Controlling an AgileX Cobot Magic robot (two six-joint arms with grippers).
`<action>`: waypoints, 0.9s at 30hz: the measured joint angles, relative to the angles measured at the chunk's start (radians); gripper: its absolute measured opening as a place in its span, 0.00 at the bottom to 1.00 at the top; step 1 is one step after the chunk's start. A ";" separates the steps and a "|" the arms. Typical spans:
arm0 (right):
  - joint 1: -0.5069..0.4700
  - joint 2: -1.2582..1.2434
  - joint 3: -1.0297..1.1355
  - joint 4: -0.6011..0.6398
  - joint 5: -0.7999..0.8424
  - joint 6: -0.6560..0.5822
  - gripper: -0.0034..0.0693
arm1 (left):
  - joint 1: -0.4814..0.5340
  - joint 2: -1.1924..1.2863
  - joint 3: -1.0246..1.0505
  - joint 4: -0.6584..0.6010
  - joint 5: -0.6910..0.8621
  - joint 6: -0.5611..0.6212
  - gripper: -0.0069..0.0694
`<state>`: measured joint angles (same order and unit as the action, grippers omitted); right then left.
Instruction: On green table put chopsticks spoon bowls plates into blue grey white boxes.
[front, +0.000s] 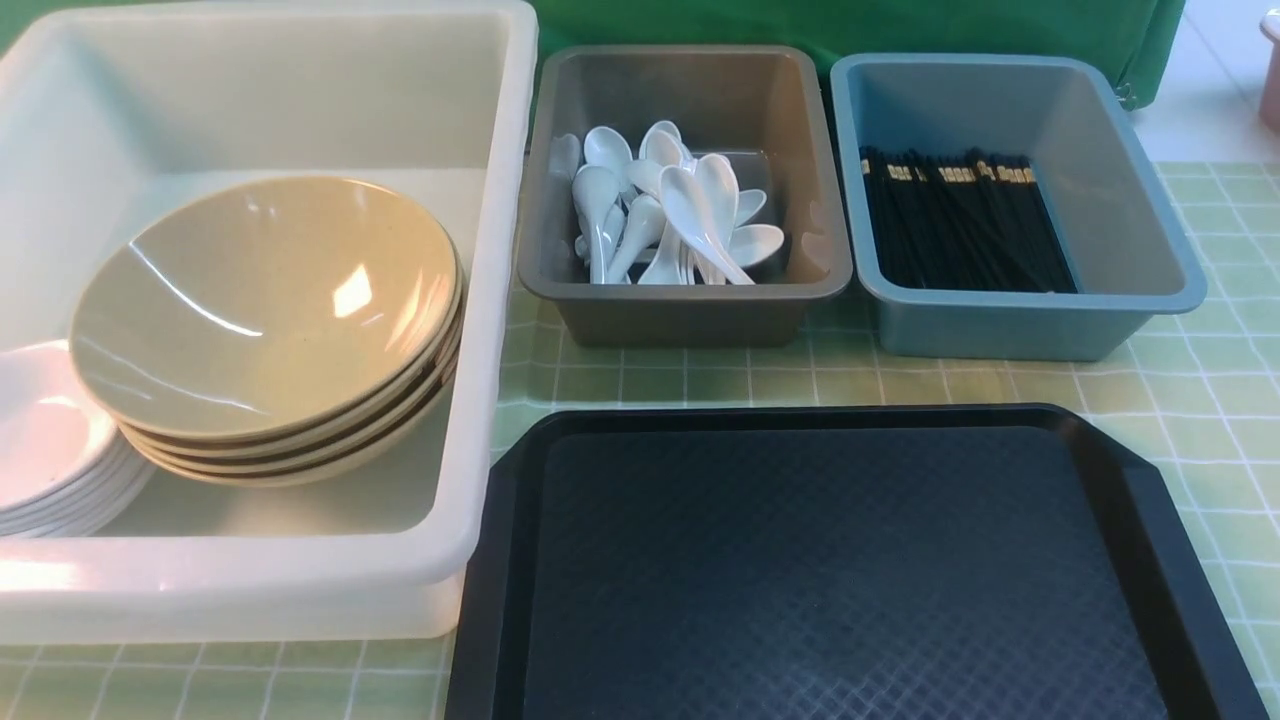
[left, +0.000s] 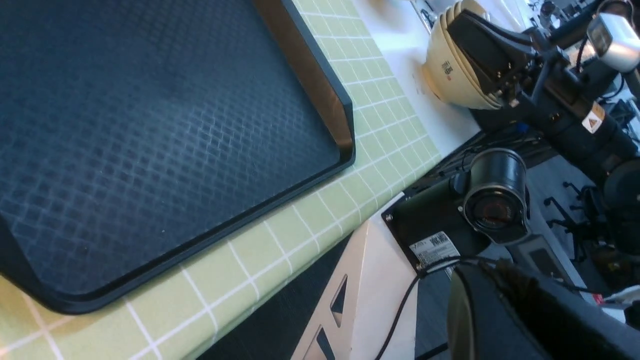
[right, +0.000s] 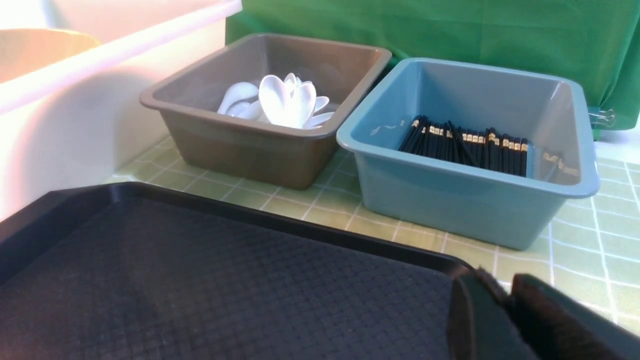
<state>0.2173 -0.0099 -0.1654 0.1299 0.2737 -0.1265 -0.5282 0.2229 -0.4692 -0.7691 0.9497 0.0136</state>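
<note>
black tray bare, boxes beyond

A black tray lies on the bench, nearest the camera in the front view. Its floor carries a diamond-grid texture, with a raised rim and cut corners. The bench wears a pale green cloth ruled into squares by thin white lines. Behind the bench hangs a darker green cloth, with what may be a metal binder clip at its edge in the right wrist view. Off the bench edge, the left wrist view shows a black camera on a mount and a stack of cream bowls on a white surface beside it.
</note>
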 joint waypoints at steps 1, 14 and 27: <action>0.000 0.000 0.000 0.000 0.000 0.000 0.19 | 0.000 -0.001 0.000 0.000 0.000 0.000 0.09; 0.000 0.000 0.000 0.000 0.001 0.000 0.20 | 0.029 -0.051 0.033 0.185 -0.073 0.214 0.09; 0.000 0.000 0.000 0.000 0.001 0.000 0.21 | 0.095 -0.094 0.212 0.591 -0.564 0.166 0.09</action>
<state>0.2173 -0.0099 -0.1654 0.1299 0.2746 -0.1262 -0.4333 0.1287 -0.2574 -0.1780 0.3861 0.1798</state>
